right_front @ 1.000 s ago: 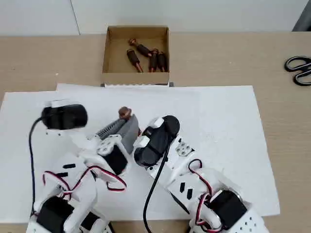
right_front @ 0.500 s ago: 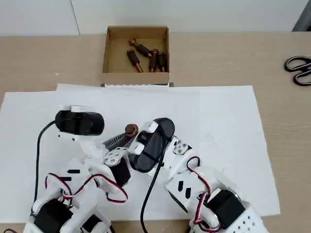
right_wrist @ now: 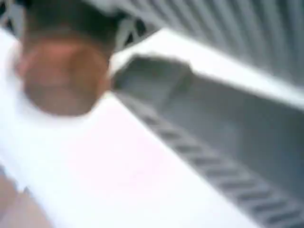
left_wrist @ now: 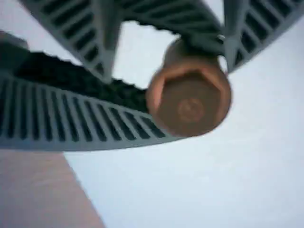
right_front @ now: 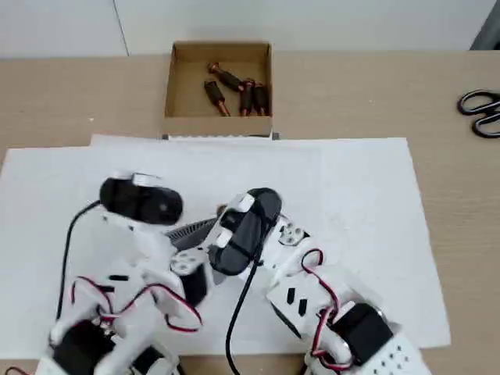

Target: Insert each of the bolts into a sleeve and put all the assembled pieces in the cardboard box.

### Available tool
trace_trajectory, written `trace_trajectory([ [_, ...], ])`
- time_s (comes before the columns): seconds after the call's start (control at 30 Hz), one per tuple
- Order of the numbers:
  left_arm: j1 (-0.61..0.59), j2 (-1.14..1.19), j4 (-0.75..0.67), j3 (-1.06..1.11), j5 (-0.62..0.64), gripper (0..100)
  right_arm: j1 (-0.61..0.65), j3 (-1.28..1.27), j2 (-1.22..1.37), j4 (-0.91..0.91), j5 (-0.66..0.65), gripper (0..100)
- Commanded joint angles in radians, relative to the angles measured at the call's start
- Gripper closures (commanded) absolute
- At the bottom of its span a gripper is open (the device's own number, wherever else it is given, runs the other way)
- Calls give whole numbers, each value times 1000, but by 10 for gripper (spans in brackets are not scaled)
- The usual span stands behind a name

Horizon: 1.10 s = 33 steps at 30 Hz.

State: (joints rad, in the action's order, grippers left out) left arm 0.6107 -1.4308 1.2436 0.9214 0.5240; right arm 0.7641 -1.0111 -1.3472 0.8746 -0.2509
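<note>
Pale wooden table (right_front: 351, 86) carries a broad sheet of white paper (right_front: 351, 180), laid as a work mat. At its far edge stands the cardboard box (right_front: 178, 86), open side up, so that finished pieces can be dropped in. Several assembled pieces (right_front: 234, 90) lie inside it. Scissors (right_front: 480, 113) rest well apart at the table's right edge.

Both arms crowd together over the middle of the paper. The left hand (right_front: 205, 226) holds its ribbed grey fingers open around a copper-coloured bolt (left_wrist: 189, 97), hexagonal head turned toward the wrist camera. The shank probably sits in a sleeve already. A dark shape just behind the head may be that sleeve, though I cannot be sure.

The right hand (right_wrist: 199, 123) sits close against the left. Whether it grips anything I cannot tell.

No label or writing is legible anywhere.
</note>
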Motion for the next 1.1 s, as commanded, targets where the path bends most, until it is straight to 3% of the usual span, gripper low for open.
trace_trajectory([
  [0.0,28,49,49,-28,-5,801,-7,28,-15,-54,-5,995],
  [0.3,-112,187,40,-237,-49,801,-7,26,-13,-54,-5,995],
  [0.47,-120,235,40,-374,-49,808,-7,26,-13,-51,-5,995],
  [0.57,-120,238,40,-415,-54,863,-7,26,-15,-18,-5,995],
  [0.7,-123,236,40,-424,-104,988,-7,26,-16,-10,-5,995],
  [0.87,-192,238,57,-369,-138,994,-7,26,-16,-10,-5,995],
  [1.07,-402,236,54,-231,-264,994,-87,32,-12,-16,-5,995],
])
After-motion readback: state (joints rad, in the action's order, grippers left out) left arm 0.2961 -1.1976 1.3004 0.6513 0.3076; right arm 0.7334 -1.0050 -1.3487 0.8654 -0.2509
